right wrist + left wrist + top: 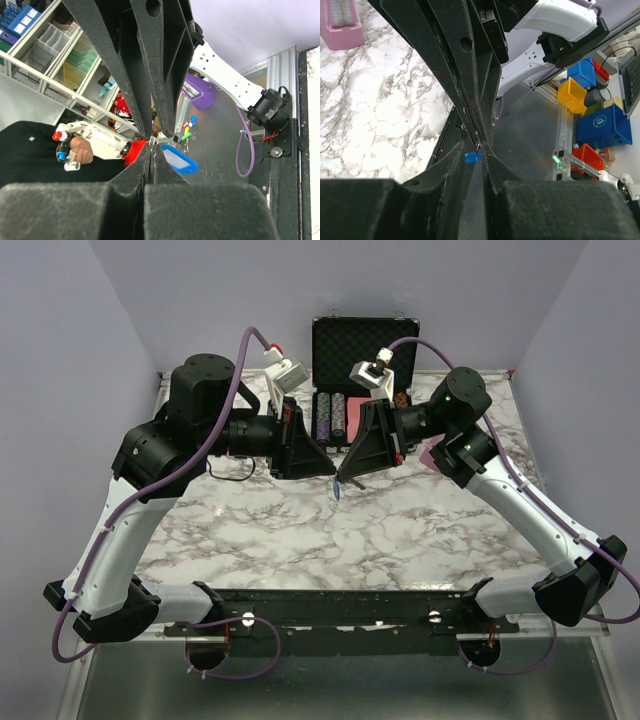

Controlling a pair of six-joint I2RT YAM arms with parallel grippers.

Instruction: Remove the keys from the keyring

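Both grippers meet fingertip to fingertip above the middle of the marble table (300, 530). My right gripper (346, 478) (152, 146) is shut on the thin silvery keyring (159, 138), whose wire loops stick out of its tips. My left gripper (328, 472) (472, 145) closes on the same ring (479, 146) from the opposite side; its jaws keep a narrow gap with the ring's loop in it. The blue-headed key (179, 160) hangs from the ring beside the right fingers. It also shows in the left wrist view (471, 157) and the top view (340, 491).
An open black case (365, 340) with rows of chips (335, 415) stands at the back, behind the grippers. A pink wedge-shaped object (342, 25) lies on the table under the right arm. Storage bins (597, 125) stand off the table.
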